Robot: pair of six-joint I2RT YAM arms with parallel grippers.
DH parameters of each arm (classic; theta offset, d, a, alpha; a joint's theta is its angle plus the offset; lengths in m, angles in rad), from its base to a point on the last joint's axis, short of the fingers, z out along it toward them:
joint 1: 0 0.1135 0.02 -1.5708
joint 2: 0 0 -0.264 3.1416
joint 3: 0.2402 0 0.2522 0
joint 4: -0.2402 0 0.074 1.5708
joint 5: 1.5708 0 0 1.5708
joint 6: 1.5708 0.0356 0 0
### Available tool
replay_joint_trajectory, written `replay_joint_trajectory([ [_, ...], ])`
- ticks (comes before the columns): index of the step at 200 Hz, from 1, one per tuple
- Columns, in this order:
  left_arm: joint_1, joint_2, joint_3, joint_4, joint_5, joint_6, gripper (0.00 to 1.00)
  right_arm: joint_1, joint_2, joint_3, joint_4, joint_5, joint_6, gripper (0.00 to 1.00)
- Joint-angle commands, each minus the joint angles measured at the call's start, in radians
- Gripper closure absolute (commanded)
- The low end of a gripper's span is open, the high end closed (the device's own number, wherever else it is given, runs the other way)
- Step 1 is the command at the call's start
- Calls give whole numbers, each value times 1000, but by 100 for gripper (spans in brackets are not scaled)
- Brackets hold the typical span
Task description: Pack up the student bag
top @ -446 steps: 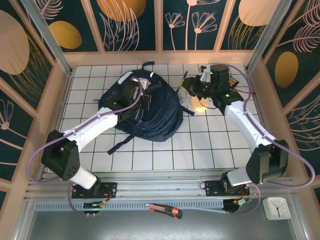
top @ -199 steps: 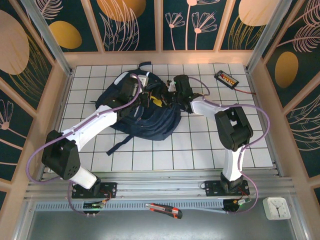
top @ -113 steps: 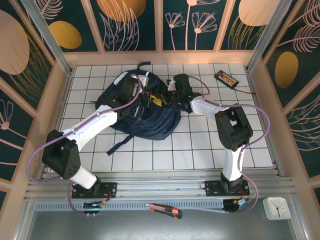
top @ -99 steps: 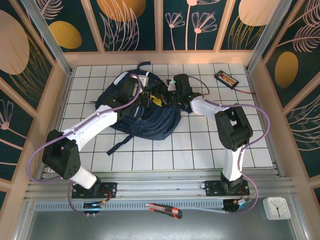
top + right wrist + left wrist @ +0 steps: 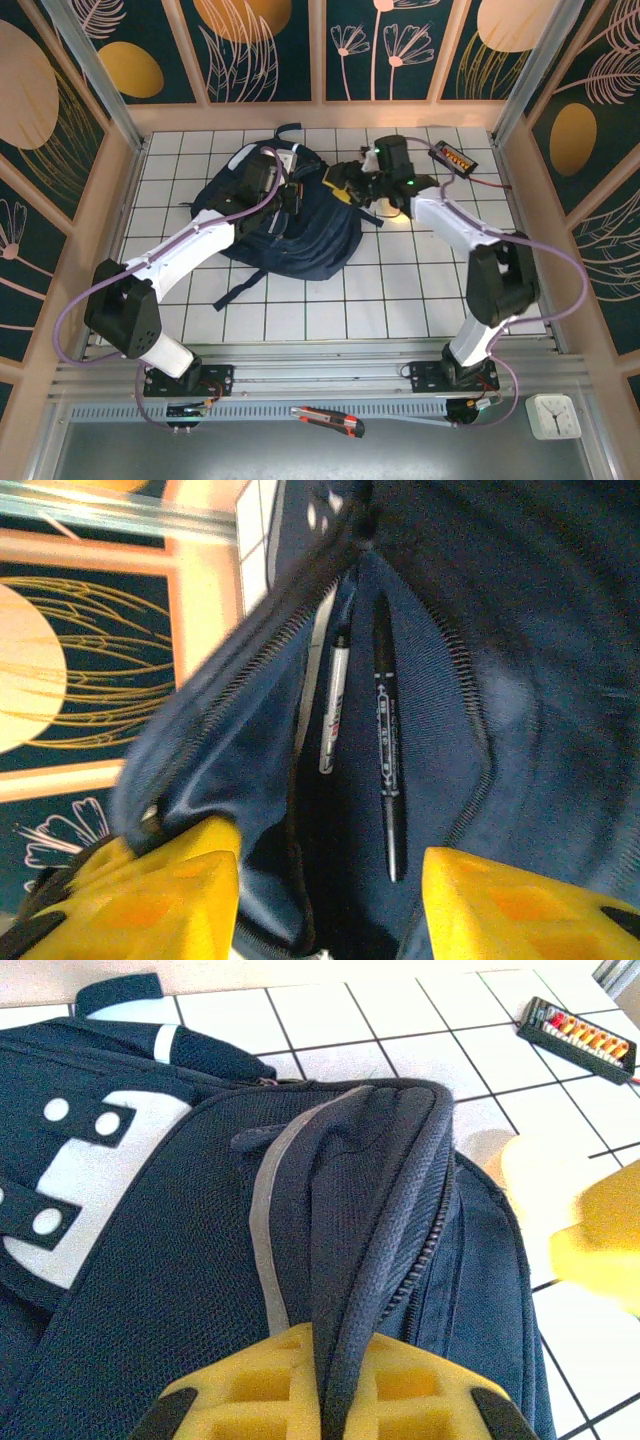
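While the left gripper pinches a raised fold of fabric beside the zip, the backpack lies flat on the far left-centre of the table, its long axis running far to near, its carry handle toward the far edge. At its right side the right gripper, jaws spread, faces an open pocket holding a black pen and a white pen. A small black box sits by the far right corner, well apart.
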Motion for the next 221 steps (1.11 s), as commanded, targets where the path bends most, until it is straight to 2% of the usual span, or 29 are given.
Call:
replay_joint_trajectory([
  [1, -1, 3, 63, 108, 47, -16, 100, -29, -75, -48, -138, 63, -87, 40],
  [12, -1, 15, 69, 111, 77, -25, 100, -37, -95, -69, -159, 72, -108, 35],
  [20, -1, 28, 83, 100, 100, -36, 84, -39, -105, -81, -172, 79, -121, 33],
  [29, -1, 45, 106, 74, 126, -53, 56, -38, -112, -94, -182, 82, -129, 31],
  [34, -1, 53, 120, 59, 138, -58, 44, -39, -115, -100, -183, 83, -130, 31],
  [43, -1, 59, 136, 32, 153, -64, 28, -39, -119, -108, -184, 80, -133, 31],
  [53, -1, 48, 135, 16, 153, -66, 21, -36, -121, -112, -184, 79, -135, 31],
  [87, 23, -76, 47, -31, 106, -136, 18, -26, -92, -75, -237, 94, -173, 31],
  [108, 96, -168, -41, -107, 112, -273, 18, -14, -65, -44, -273, 105, -202, 31],
  [123, 174, -246, -142, -115, 174, -403, 19, -4, -48, -19, -289, 107, -220, 31],
  [145, 290, -367, -350, 25, 325, -606, 24, 7, -27, 12, -307, 104, -234, 31],
  [172, 367, -428, -546, 245, 437, -792, 27, 16, -3, 48, -319, 95, -244, 31],
  [221, 395, -321, -591, 371, 518, -821, 30, 35, 1, 77, -363, 102, -266, 31],
])
